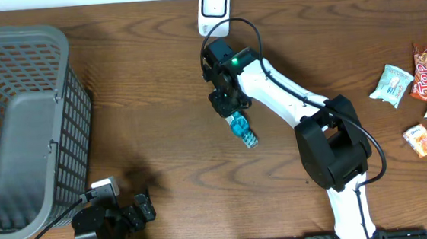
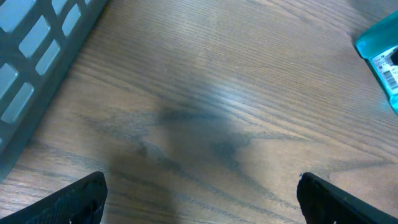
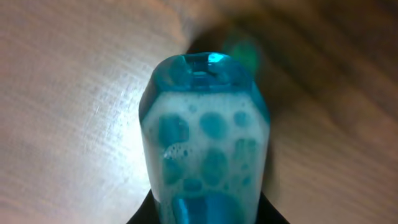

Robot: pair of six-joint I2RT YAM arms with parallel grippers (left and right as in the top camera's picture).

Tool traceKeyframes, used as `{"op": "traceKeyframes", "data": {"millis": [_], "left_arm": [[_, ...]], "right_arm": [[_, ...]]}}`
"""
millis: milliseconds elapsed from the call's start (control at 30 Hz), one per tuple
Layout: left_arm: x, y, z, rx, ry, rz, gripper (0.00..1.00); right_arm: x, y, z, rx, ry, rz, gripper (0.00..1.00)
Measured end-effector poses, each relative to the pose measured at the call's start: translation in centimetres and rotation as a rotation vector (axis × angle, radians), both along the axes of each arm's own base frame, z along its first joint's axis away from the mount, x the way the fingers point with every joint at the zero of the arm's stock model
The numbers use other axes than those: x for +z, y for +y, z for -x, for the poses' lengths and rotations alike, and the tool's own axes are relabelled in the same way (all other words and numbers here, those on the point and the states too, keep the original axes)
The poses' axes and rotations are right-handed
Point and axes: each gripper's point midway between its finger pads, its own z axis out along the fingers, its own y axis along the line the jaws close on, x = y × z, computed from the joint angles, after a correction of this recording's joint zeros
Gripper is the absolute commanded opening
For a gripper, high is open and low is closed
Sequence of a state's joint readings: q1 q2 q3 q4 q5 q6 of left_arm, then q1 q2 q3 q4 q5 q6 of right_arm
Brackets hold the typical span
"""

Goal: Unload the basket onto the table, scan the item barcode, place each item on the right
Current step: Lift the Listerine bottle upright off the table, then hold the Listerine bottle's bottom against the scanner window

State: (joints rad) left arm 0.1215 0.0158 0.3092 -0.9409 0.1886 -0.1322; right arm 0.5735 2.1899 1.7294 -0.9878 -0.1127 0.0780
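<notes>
The item is a clear teal bottle (image 1: 242, 129) of blue liquid, lying low over the wood just below the middle of the table. My right gripper (image 1: 228, 105) is shut on its far end. In the right wrist view the foamy bottle (image 3: 205, 137) fills the middle, with the black fingers (image 3: 146, 216) pressed to both its sides. A white barcode scanner (image 1: 213, 9) stands at the back edge, beyond the right arm. My left gripper (image 1: 140, 211) rests open at the front left; its wrist view shows the bottle's barcode label (image 2: 388, 68) at the far right.
A grey mesh basket (image 1: 23, 127) takes up the left side, and its wall (image 2: 37, 62) shows in the left wrist view. Several snack packets (image 1: 422, 75) lie at the right edge of the table.
</notes>
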Motion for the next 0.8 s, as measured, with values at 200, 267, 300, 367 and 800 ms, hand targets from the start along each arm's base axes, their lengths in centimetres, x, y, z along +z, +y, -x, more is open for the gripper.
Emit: {"op": "traceKeyframes", "data": {"millis": [200, 267, 300, 367, 800], "left_arm": [[0.0, 0.0, 0.0, 0.0, 0.0, 0.0, 0.98], [0.0, 0.0, 0.0, 0.0, 0.0, 0.0, 0.98], [0.0, 0.0, 0.0, 0.0, 0.0, 0.0, 0.98], [0.0, 0.0, 0.0, 0.0, 0.0, 0.0, 0.98], [0.0, 0.0, 0.0, 0.0, 0.0, 0.0, 0.98]], "right_arm": [[0.2, 1.7, 2.0, 0.056, 0.126, -0.134, 0.01], [0.4, 2.3, 2.6, 0.087, 0.181, -0.219, 0.01], [0.6, 2.5, 2.8, 0.099, 0.204, -0.259, 0.01], [1.6, 2.9, 3.2, 0.129, 0.247, -0.368, 0.01], [10.2, 5.1, 3.5, 0.279, 0.319, -1.02, 0.01]]}}
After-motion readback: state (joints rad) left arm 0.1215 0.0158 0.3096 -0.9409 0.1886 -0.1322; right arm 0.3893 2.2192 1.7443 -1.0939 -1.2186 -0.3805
